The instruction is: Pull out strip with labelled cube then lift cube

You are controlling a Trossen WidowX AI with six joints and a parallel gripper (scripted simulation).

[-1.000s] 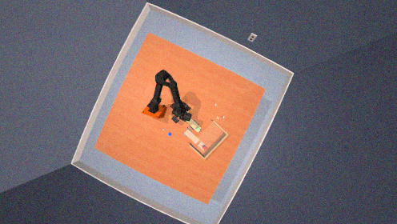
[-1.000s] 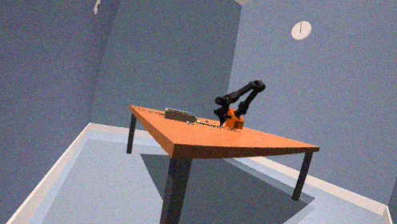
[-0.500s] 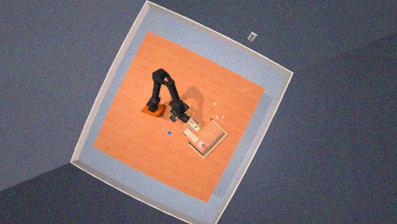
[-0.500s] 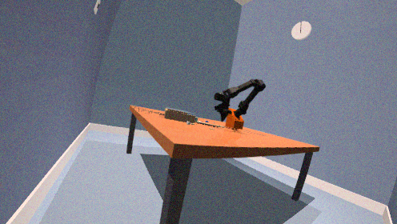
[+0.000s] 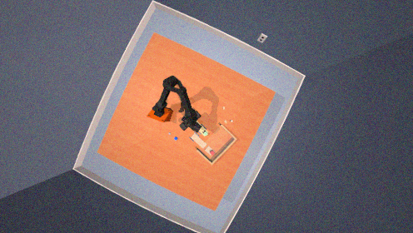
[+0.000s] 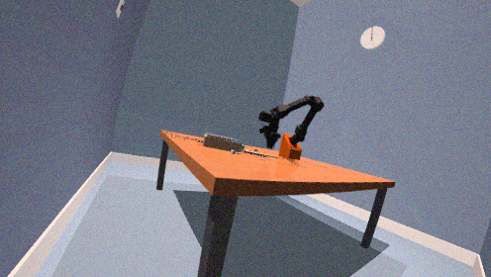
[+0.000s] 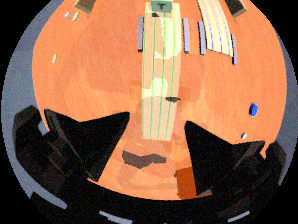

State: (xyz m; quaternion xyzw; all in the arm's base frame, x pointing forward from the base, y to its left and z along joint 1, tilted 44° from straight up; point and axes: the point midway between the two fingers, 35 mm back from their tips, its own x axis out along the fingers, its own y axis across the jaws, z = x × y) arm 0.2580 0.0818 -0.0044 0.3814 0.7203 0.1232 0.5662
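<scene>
The orange table (image 5: 137, 104) (image 6: 297, 170) (image 7: 110, 50) lies beneath the green-lined strip (image 5: 201, 129) (image 7: 161, 112), which serves as landmark here. The black arm (image 5: 185, 97) (image 6: 297, 104) reaches over to the strip's near end from its orange base (image 5: 166, 119) (image 6: 287, 146) (image 7: 186, 184), which stands behind that end. A low-walled frame (image 5: 225, 151) (image 6: 224, 142) (image 7: 85, 6) opens toward the arm around the strip's far side.

The gripper (image 5: 200, 128) (image 6: 271, 146) (image 7: 157, 119) points down at the strip's near part, its fingers well apart with nothing between them gripped. In the wrist view one fingertip appears on each side of the strip; whether either touches it, I cannot tell. The strip runs lengthwise away from the fingers and shows no break in its visible part.

To the right of the strip in the wrist view lies another strip (image 5: 199, 141) (image 7: 216, 30), with blue-violet lines. A short grey rail (image 7: 140, 34) flanks the landmark on the left, a matching rail (image 7: 186, 35) on the right.

The labelled cube (image 5: 205, 133) (image 7: 161, 6), grey-green with a dark T, sits on the strip's far part, beyond the fingertips. A small blue piece (image 5: 176, 138) (image 7: 254, 110) lies well apart from the strip, on its right in the wrist view.
</scene>
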